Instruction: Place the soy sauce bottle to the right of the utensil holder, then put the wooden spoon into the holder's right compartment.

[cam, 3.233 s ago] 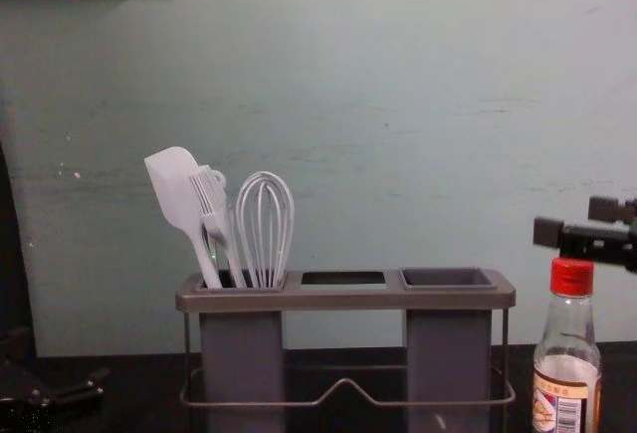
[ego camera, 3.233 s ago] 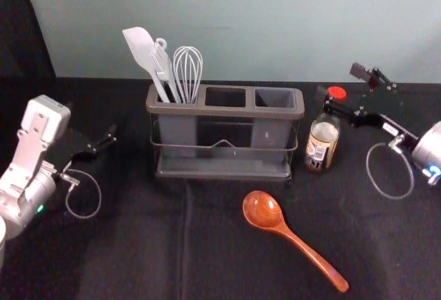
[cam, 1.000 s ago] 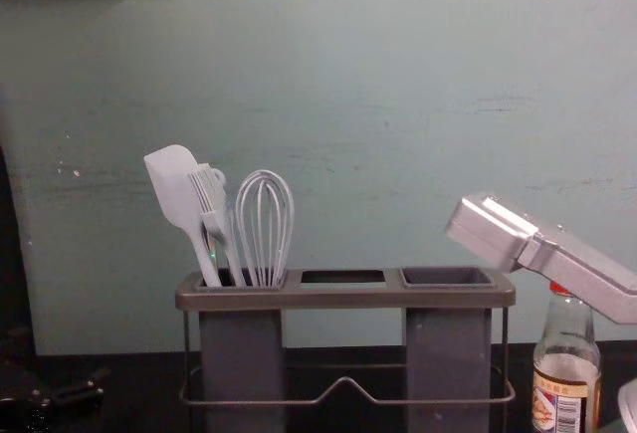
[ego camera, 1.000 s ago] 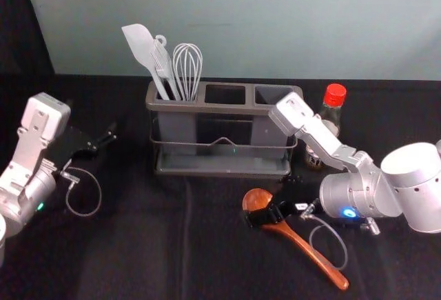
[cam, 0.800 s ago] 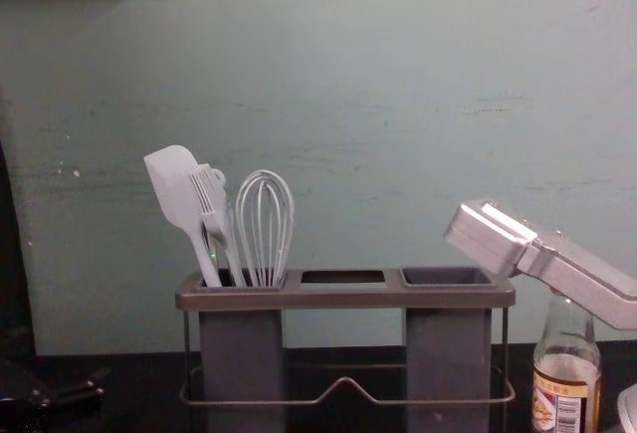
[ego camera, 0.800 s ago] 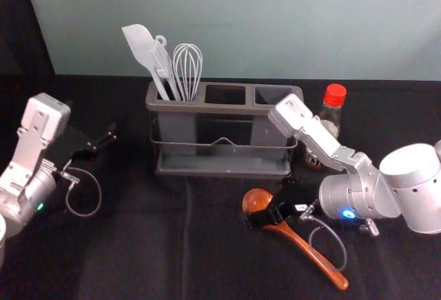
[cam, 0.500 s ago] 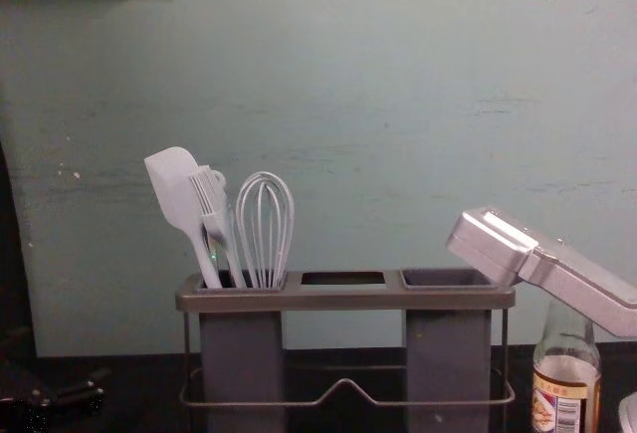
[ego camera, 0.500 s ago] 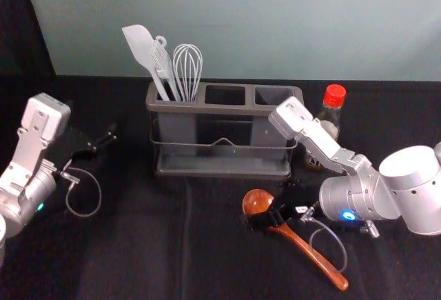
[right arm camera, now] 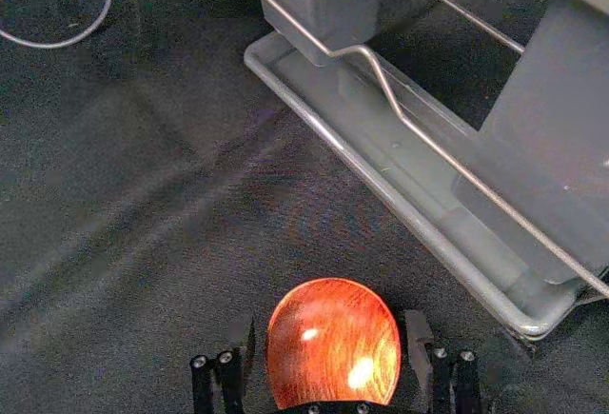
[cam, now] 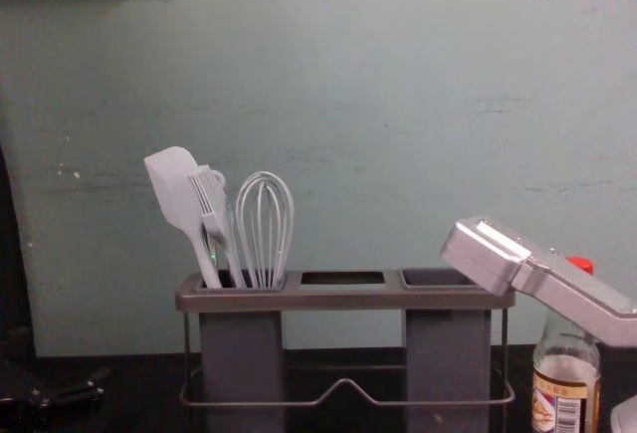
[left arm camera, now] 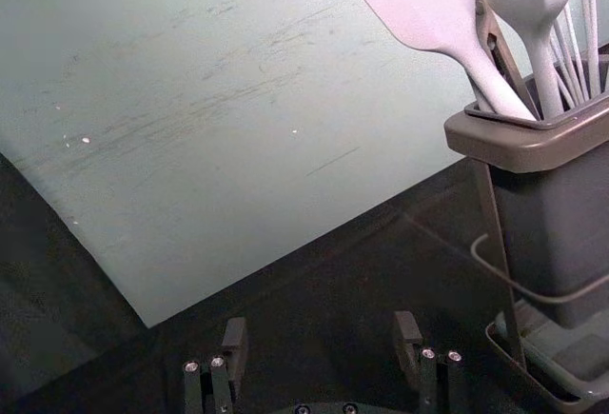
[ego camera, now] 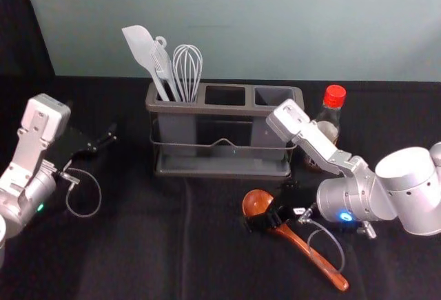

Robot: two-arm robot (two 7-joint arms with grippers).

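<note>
right gripper point(ego camera: 269, 203) gaping | right wrist view: wooden spoon's bowl point(right arm camera: 333, 343) lying between fingers | head view: handle point(ego camera: 313, 257) showing | left gripper point(ego camera: 94, 123) waiting leftward, wide

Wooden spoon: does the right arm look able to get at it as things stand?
Very likely yes. The right gripper is open, with one jaw on each side of the bowl of the wooden spoon, and nothing seems to block it.

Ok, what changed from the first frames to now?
The right gripper moved from the cap of the soy sauce bottle, toward the robot and leftward, down to the wooden spoon; its open fingers flank the bowl. Bottle, spoon, utensil holder and parked left gripper stayed put.
</note>
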